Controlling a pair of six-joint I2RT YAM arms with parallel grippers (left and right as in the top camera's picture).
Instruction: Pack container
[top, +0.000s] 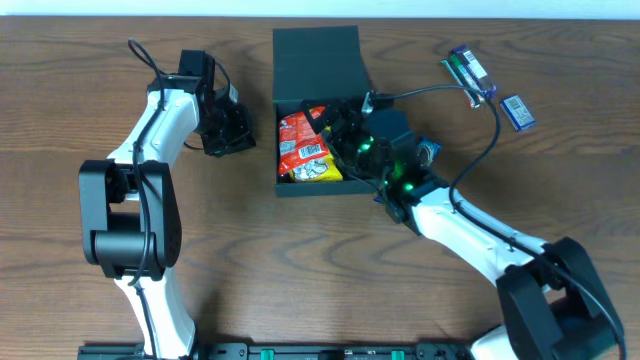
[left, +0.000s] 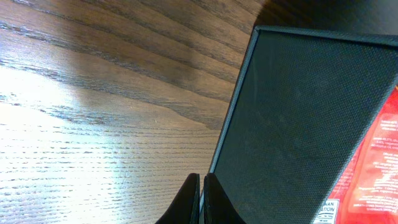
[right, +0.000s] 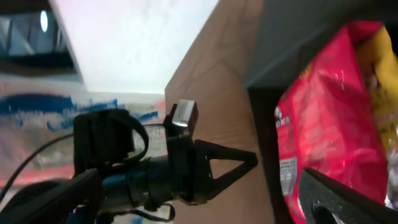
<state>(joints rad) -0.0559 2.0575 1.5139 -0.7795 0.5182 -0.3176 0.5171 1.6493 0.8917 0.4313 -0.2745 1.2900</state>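
At the left of the overhead frame the left gripper (top: 228, 128) hangs low over the brown wood-grain table (top: 300, 270), just beside the left wall of the dark teal-green matte rectangular container (top: 312, 187). Its arm is folded back on itself, with the wrist turned toward the box. Its fingers are pressed together on nothing, which suggests it is parked there either to brace the wall or simply to stay out of the way. The container sits at centre frame with its hinged lid (top: 316, 62) thrown back toward the top edge, presumably so both arms can reach in from the sides. Inside, a glossy red plastic snack packet (top: 300, 140) lies flat against the left wall, and a yellow packet (top: 322, 172) is tucked by the front wall. Both are kept to the left, probably to leave the right half free. Reaching in over the right wall, the right gripper (top: 345, 132) is held well above that free half, its arm stretched up from the lower right corner. Its dark jaws are wide open and hold nothing. At the upper right, a green-and-blue packet (top: 468, 76) and a small blue packet (top: 517, 111) lie well apart from the box, seemingly yet to be packed.
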